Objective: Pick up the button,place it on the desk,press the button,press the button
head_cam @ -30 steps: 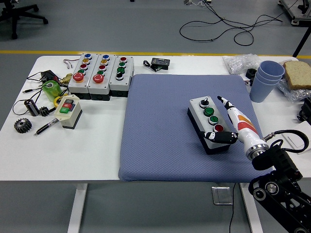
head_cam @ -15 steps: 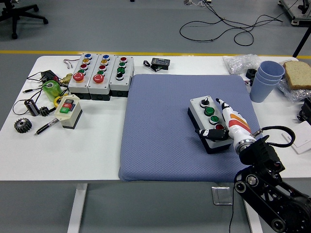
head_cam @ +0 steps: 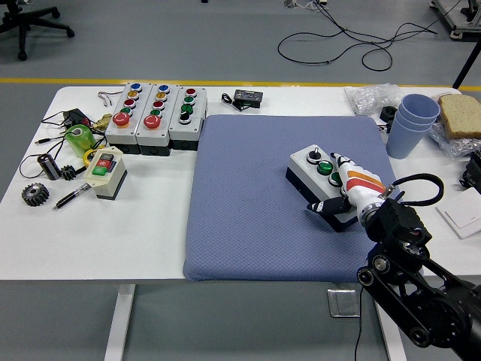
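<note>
A grey button box (head_cam: 310, 171) with a black base lies on the blue mat (head_cam: 248, 195), right of centre. It carries a black knob and two green buttons, the second partly covered; its nearest button is hidden. My right hand (head_cam: 347, 188), white with orange stripes, lies over the box's near end. One finger points along the top toward the green buttons, and the thumb curls around the box's front left corner. The hand covers the box's near half. My left arm is out of sight.
Three grey button boxes (head_cam: 155, 114) stand at the back left, with a cream switch box (head_cam: 105, 171), a gear (head_cam: 34, 195), a pen and cables near them. Blue stacked cups (head_cam: 412, 122), bread in plastic (head_cam: 460, 114) and a white card (head_cam: 464, 220) are at the right.
My right arm has swung in to the left, and the hand has slid further over the box. The box has turned and shifted slightly toward the upper left on the mat.
</note>
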You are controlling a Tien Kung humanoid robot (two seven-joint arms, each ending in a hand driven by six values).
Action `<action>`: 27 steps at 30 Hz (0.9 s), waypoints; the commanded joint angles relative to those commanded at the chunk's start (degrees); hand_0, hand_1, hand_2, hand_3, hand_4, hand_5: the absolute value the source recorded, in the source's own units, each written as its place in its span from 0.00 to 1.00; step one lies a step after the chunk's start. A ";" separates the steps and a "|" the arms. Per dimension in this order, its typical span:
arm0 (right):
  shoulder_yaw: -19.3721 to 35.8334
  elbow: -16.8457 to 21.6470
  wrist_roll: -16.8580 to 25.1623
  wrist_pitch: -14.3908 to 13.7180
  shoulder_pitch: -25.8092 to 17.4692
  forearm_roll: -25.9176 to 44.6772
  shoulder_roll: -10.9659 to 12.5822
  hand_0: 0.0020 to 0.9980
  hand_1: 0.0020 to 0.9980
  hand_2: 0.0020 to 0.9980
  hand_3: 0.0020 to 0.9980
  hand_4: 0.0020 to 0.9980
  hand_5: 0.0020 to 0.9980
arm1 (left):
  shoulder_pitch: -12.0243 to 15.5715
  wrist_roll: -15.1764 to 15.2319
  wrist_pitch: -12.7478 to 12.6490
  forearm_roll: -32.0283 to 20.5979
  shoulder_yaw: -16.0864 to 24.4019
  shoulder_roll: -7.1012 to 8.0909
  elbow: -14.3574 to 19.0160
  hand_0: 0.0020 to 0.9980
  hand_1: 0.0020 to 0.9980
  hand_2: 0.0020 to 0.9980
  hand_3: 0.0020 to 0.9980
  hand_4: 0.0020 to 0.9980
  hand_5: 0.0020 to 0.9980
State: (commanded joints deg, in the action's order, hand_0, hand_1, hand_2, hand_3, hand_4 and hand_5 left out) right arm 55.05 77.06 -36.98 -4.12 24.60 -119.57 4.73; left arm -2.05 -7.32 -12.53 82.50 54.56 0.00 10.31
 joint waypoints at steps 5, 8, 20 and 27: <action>0.68 -0.69 0.00 0.20 0.64 -0.93 -0.34 0.74 0.78 0.95 1.00 0.99 0.20 | -0.12 -0.07 0.03 0.13 0.10 0.00 0.00 0.60 0.63 0.68 0.55 0.37 0.69; 1.06 -1.11 0.00 0.46 0.93 -1.40 -0.44 0.74 0.78 0.95 1.00 0.99 0.20 | -0.12 -0.04 0.02 -0.04 0.01 0.00 0.00 0.60 0.63 0.68 0.55 0.37 0.69; 2.48 -5.63 0.00 5.39 3.27 -4.28 -0.52 0.55 0.58 0.88 1.00 0.97 0.18 | -0.16 -0.08 -0.02 0.02 0.14 0.00 0.00 0.60 0.63 0.68 0.55 0.37 0.69; 2.33 -6.39 0.00 7.25 3.63 -6.39 -0.02 0.29 0.34 0.68 1.00 0.95 0.17 | -0.14 -0.14 0.00 0.33 0.33 0.00 0.00 0.60 0.63 0.68 0.55 0.37 0.70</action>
State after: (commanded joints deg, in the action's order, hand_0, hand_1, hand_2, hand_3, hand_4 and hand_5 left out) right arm 57.38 70.67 -36.98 3.13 28.23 -125.96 4.71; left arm -2.19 -7.46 -12.53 82.83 54.90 0.00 10.31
